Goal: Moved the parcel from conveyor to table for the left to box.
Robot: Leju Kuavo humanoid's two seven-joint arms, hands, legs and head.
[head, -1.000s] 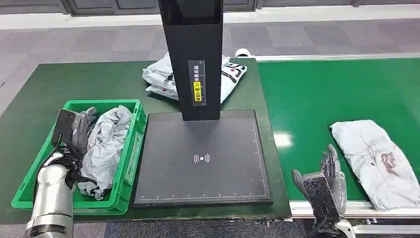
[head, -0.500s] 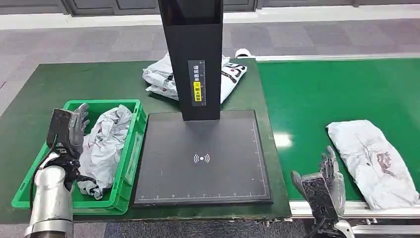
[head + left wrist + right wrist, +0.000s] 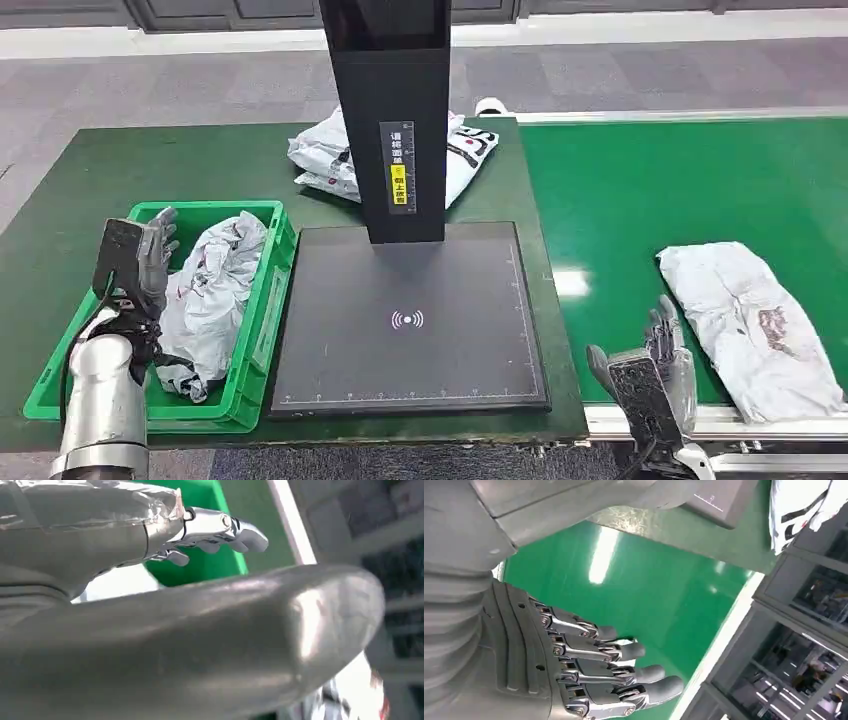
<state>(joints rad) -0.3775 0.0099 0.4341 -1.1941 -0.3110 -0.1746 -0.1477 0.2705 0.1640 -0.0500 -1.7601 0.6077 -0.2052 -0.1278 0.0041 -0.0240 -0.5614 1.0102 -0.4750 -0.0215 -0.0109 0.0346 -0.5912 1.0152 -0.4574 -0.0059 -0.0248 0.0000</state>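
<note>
A crumpled grey parcel (image 3: 753, 325) lies on the green conveyor (image 3: 650, 200) at the right, near its front edge. My right hand (image 3: 655, 375) hovers open just left of that parcel, fingers spread and apart from it; the right wrist view shows the same open hand (image 3: 589, 670) over the belt. My left hand (image 3: 135, 260) is raised open above the left side of the green box (image 3: 262, 300), holding nothing. Another grey parcel (image 3: 210, 290) lies inside the box. In the left wrist view the fingers (image 3: 215, 527) are extended.
A black scanner plate (image 3: 410, 320) with a tall black post (image 3: 395, 120) takes up the middle of the dark green table (image 3: 90, 170). A white printed parcel (image 3: 330, 155) lies behind the post. The conveyor's white rail (image 3: 720, 425) runs along the front.
The parcel on the conveyor has drifted a little to the left, toward my right hand. My left hand has lifted slightly above the box. The right hand has barely moved.
</note>
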